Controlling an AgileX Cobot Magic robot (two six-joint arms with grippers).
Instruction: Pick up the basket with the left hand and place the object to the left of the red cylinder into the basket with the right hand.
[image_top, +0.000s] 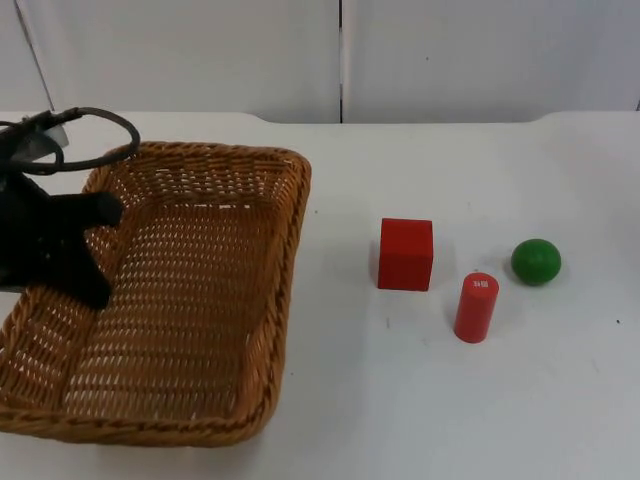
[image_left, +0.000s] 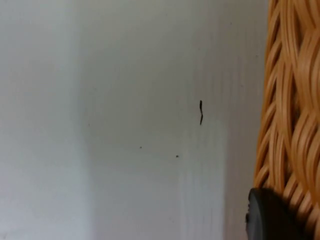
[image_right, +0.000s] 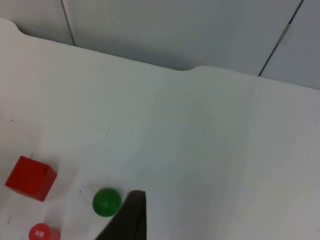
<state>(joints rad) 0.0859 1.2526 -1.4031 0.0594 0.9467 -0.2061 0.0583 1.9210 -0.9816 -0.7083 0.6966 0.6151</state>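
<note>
Left tool (image_top: 95, 250) sits at the left rim of the wicker basket (image_top: 200, 300); its finger spread cannot be told, nor any grip. Basket rests on the white bench (image_top: 420, 400). Red cube (image_top: 406, 254) lies just left of red cylinder (image_top: 476, 307), green ball (image_top: 536, 261) to the right. Right tool (image_right: 131, 220) hangs above the ball; fingers open.

Left arm low at the basket's left rim, right arm held high.
The left gripper (image_top: 88, 250) is at the basket (image_top: 180, 300) wall; how far its fingers are spread cannot be told, nor whether they grip the weave. The right gripper (image_right: 131, 215) hangs above the counter (image_right: 200, 140), waiting.
</note>
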